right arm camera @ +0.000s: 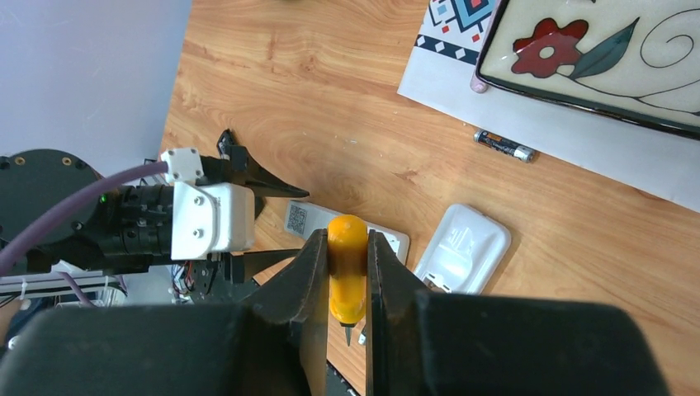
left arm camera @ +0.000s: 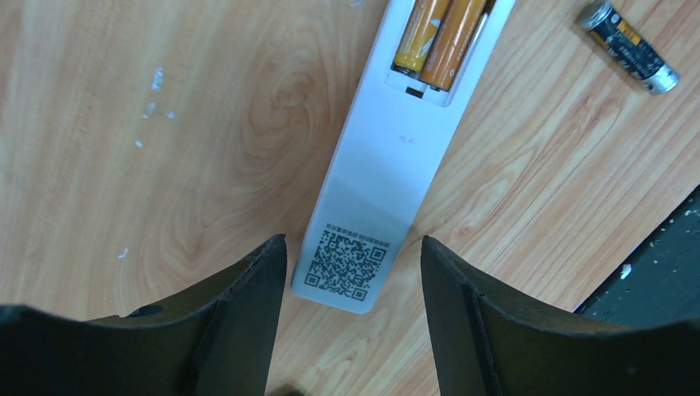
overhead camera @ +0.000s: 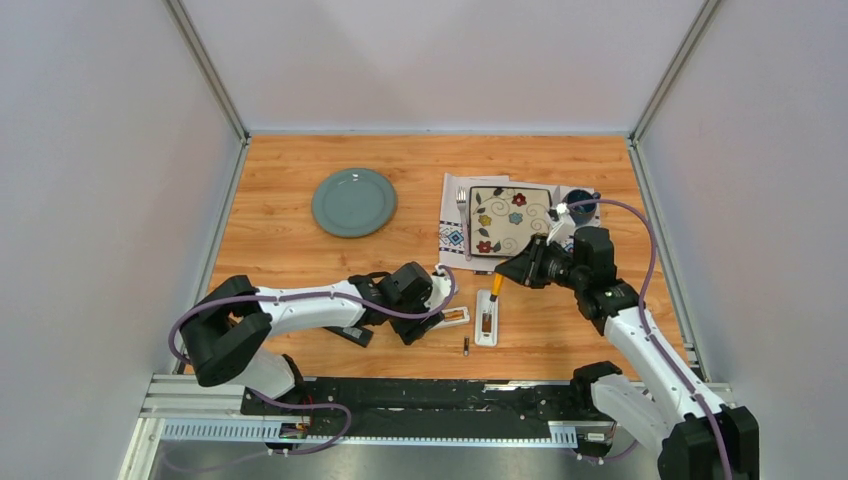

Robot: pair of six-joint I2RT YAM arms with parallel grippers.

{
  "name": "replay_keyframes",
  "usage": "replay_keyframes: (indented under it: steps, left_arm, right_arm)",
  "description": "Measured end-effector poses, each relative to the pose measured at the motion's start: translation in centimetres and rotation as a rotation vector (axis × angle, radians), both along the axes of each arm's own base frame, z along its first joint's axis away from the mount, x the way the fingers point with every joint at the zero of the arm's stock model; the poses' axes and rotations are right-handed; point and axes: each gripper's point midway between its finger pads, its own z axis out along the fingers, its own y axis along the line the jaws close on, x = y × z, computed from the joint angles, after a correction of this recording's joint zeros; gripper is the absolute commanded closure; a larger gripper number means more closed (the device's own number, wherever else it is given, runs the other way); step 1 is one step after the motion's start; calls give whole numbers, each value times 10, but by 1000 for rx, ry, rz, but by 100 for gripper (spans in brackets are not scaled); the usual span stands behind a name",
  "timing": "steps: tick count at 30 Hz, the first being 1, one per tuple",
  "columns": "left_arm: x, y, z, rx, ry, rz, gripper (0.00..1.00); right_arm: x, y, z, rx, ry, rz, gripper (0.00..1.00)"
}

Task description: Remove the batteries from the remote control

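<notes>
A white remote control (left arm camera: 380,165) lies back-up on the wood, its compartment open with two gold-orange batteries (left arm camera: 433,41) seated inside. My left gripper (left arm camera: 353,243) is open, a finger on each side of the remote's QR-code end without touching it. In the top view this gripper (overhead camera: 440,300) covers only the left end of the remote (overhead camera: 456,316). A loose dark battery (left arm camera: 629,47) lies apart on the table (overhead camera: 466,347). My right gripper (right arm camera: 348,239) is shut on an orange-handled screwdriver (right arm camera: 347,272), hovering just right of the remote (right arm camera: 299,219). Another dark battery (right arm camera: 503,146) rests by the placemat edge.
A white plastic shell (overhead camera: 487,320) lies right of the remote. Behind it are a patterned placemat (overhead camera: 452,215) with a floral square plate (overhead camera: 510,220), a fork (overhead camera: 462,205) and a dark cup (overhead camera: 580,200). A teal plate (overhead camera: 354,202) sits back left. A black rail (overhead camera: 420,395) lines the near edge.
</notes>
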Motion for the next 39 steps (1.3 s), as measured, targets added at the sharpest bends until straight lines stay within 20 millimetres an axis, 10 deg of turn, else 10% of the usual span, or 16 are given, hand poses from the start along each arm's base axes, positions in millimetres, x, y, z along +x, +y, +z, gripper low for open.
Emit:
replay_keyframes:
  steps: [31, 39]
  left_arm:
    - [-15, -1, -8, -91, -47, 166, 42]
    - [-17, 0, -8, -100, -44, 179, 65]
  right_arm:
    - [30, 35, -10, 6, -104, -26, 100]
    - [39, 43, -15, 6, -113, -37, 100]
